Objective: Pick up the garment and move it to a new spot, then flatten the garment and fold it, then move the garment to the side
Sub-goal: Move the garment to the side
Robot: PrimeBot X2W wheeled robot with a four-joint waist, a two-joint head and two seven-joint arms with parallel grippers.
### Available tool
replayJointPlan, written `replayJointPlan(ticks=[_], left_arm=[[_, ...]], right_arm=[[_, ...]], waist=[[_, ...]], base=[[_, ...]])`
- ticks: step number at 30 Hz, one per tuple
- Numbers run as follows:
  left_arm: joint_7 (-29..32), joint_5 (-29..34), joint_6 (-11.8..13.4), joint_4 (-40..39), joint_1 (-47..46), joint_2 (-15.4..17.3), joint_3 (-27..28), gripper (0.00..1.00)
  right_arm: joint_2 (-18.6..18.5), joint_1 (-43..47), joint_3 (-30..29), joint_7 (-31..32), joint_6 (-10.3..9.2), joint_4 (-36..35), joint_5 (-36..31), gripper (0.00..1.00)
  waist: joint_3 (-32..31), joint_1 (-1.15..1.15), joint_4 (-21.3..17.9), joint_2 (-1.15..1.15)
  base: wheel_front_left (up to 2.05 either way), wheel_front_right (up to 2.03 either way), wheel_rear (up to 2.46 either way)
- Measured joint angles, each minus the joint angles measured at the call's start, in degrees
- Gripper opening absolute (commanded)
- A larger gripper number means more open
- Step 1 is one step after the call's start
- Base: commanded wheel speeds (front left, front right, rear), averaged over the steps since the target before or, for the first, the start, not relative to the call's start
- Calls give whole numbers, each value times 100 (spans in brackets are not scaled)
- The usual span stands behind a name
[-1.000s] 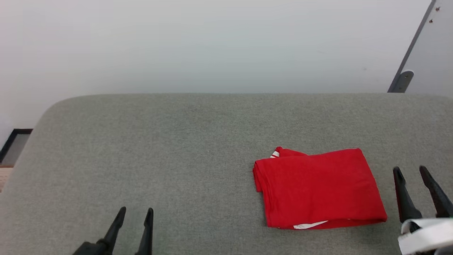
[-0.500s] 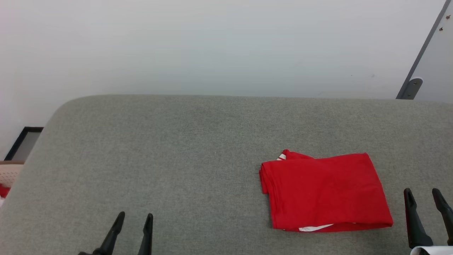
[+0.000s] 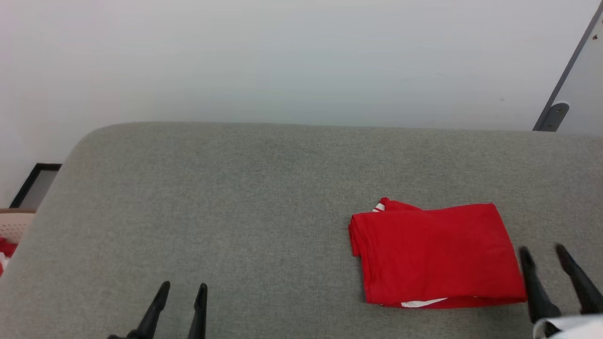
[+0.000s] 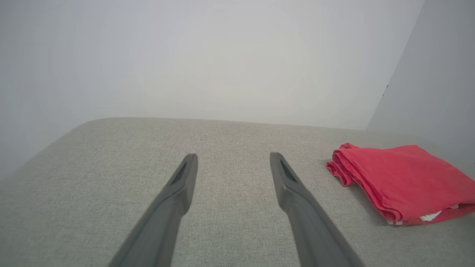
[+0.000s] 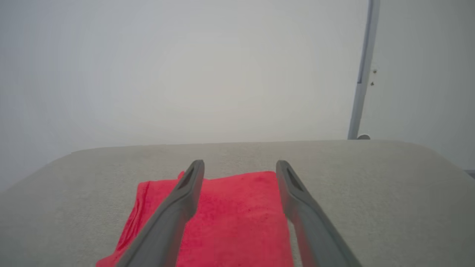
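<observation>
The folded red garment (image 3: 435,254) lies right of centre near the grey upholstered pad's (image 3: 235,197) front edge, with bare pad stretching left. The left gripper (image 3: 183,285) and the right gripper (image 3: 542,248), which is well above the table, both gape wide and empty.

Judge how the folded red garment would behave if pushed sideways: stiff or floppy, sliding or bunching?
Probably floppy: the garment shows soft, loose layers at its folded edge. Likely to bunch, not slide, because the grey surface looks like woven fabric.
</observation>
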Motion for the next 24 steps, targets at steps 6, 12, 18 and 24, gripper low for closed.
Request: replayJointPlan(ticks=[6,12,18,24], left_arm=[[0,-7,0,23,-168,-23,-153,100],[0,-8,0,112,-470,-45,-292,100],[0,-9,0,223,-817,-97,-449,100],[0,-31,0,301,-1277,-131,-665,100]], right_arm=[[-620,-851,279,612,1,264,201,100],[-1524,-1762,884,2549,1,1036,488,100],[-2113,-2311,1385,4620,1,1443,1603,100],[-2286,-2862,1607,5414,1,1624,1957,100]], waist=[[93,0,61,0],[349,0,143,0],[697,0,210,0],[1126,0,278,0]], base=[[0,0,0],[0,0,0],[0,0,0],[0,0,0]])
